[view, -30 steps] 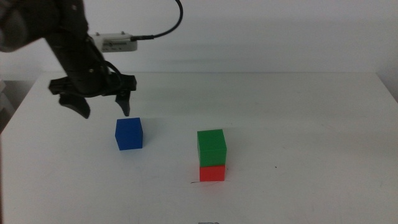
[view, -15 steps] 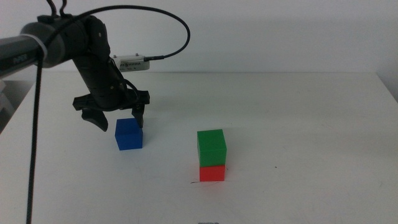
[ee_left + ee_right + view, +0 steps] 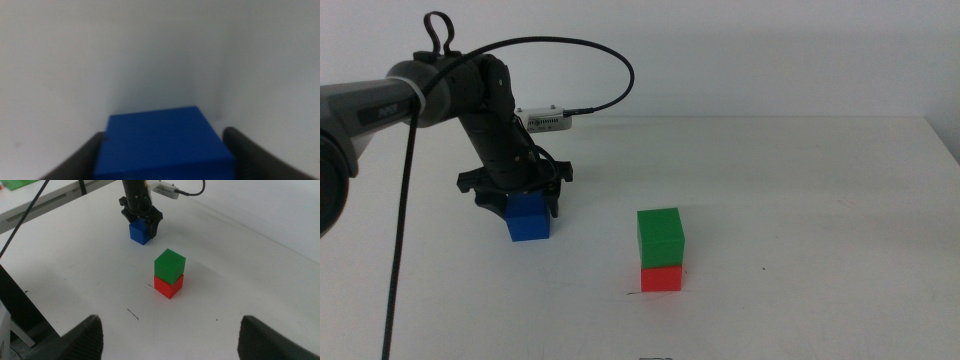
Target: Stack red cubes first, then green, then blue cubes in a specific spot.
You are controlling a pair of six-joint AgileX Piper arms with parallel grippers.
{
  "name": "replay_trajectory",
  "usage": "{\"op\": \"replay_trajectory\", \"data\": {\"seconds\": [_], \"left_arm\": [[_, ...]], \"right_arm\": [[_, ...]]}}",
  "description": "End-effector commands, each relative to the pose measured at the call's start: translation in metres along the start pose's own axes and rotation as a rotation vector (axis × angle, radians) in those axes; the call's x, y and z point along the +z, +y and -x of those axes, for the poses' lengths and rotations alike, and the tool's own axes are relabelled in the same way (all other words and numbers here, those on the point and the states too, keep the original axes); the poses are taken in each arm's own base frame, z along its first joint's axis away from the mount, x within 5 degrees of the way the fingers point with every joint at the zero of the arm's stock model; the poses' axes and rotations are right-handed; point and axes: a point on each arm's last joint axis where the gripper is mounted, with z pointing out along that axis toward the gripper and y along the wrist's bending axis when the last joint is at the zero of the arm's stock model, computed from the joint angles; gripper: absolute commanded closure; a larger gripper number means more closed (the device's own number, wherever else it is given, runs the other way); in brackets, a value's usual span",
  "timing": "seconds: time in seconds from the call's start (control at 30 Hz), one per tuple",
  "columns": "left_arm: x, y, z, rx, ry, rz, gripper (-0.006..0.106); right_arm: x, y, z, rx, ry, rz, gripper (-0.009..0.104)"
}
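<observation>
- The left end effector sits left of centre in the middle view, lowered over the blue cube with one dark jaw on either side of it.
- In the left wrist view the blue cube fills the space between the jaws; they are spread, each just beside a cube face, and I cannot tell whether either one touches it.
- The cube lies directly between and below the fingertips, so by my reading the coming move is a simple closing squeeze, not a reach.
- A cube has no long axis; it rests flat on the white surface, its side faces roughly parallel to the jaws, front face toward the camera.
- The green cube sits squarely on the red cube, lower centre of the frame, well apart from the blue one and to its right.
- The left arm is plainly nearer the blue cube.
- The right end effector waits with jaws spread wide at the bottom of its own wrist view, holding nothing.
</observation>
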Motion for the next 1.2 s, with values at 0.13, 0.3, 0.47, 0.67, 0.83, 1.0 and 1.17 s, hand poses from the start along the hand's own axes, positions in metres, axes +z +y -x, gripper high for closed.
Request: {"op": "replay_trajectory", "data": {"seconds": [0.13,0.3,0.47,0.67,0.83,1.0,1.17], "left_arm": [[-0.035,-0.008,0.005,-0.058,-0.086,-0.032,0.069],[-0.076,-0.01,-0.004,-0.035,-0.129,-0.037,0.097],[-0.127,-0.026,-0.033,-0.028,-0.094,-0.035,0.102],[-0.159,-0.081,-0.073,-0.101,-0.117,0.059,0.102],[-0.178,-0.131,-0.088,-0.036,-0.198,0.022,0.102],[-0.173,-0.159,-0.093,-0.031,-0.187,-0.022,0.102],[-0.152,-0.172,-0.095,-0.021,-0.145,-0.002,0.102]], "right_arm": [[-0.002,-0.001,0.011,-0.016,-0.081,-0.013,0.02],[-0.002,-0.001,0.011,-0.016,-0.081,-0.013,0.02],[-0.002,-0.001,0.011,-0.016,-0.081,-0.013,0.02],[-0.002,-0.001,0.011,-0.016,-0.081,-0.013,0.02],[-0.002,-0.001,0.011,-0.016,-0.081,-0.013,0.02],[-0.002,-0.001,0.011,-0.016,-0.081,-0.013,0.02],[-0.002,-0.001,0.011,-0.016,-0.081,-0.013,0.02]]}}
